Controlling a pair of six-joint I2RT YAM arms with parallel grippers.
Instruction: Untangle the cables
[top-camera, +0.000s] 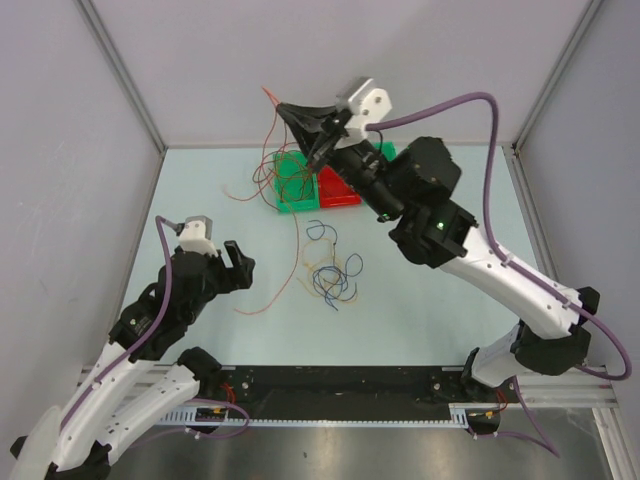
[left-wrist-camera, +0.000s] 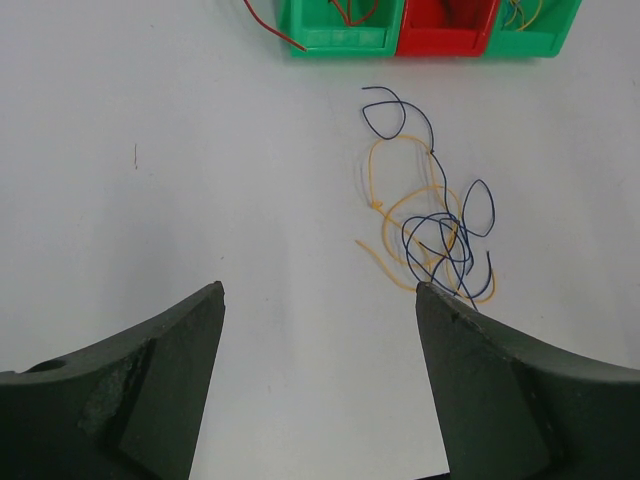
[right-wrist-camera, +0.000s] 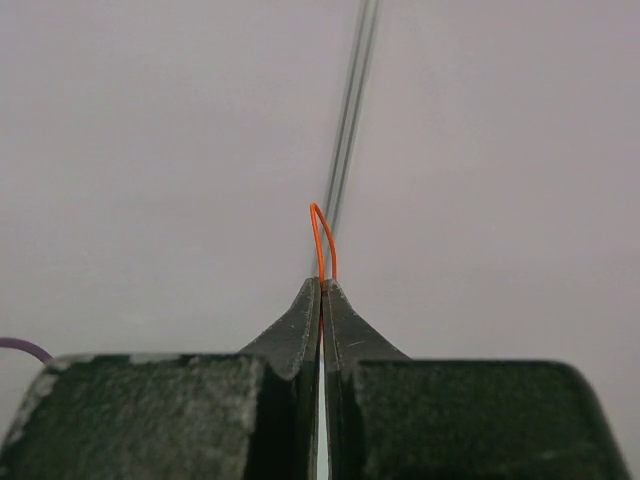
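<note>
Top view: my right gripper (top-camera: 305, 128) is high above the bins (top-camera: 290, 192), and an orange wire (top-camera: 298, 240) hangs from it down to the table (top-camera: 430, 300). My left gripper (top-camera: 232, 262) sits low with its jaws spread and nothing between them. The blue-and-yellow tangle (top-camera: 335, 272) lies on the table between the arms, just in front of the bins.

Left wrist: the tangle (left-wrist-camera: 430, 235) lies ahead and right of the wide-open fingers (left-wrist-camera: 150, 380), apart from them.

Right wrist: the jaws are pinched shut on a small loop of orange wire (right-wrist-camera: 322, 240), which pokes out past the tips.

I'd raise it slowly and straight and watch the hanging length. If it snags other strands at the bins, I'd pin those with the free left gripper rather than yank.
</note>
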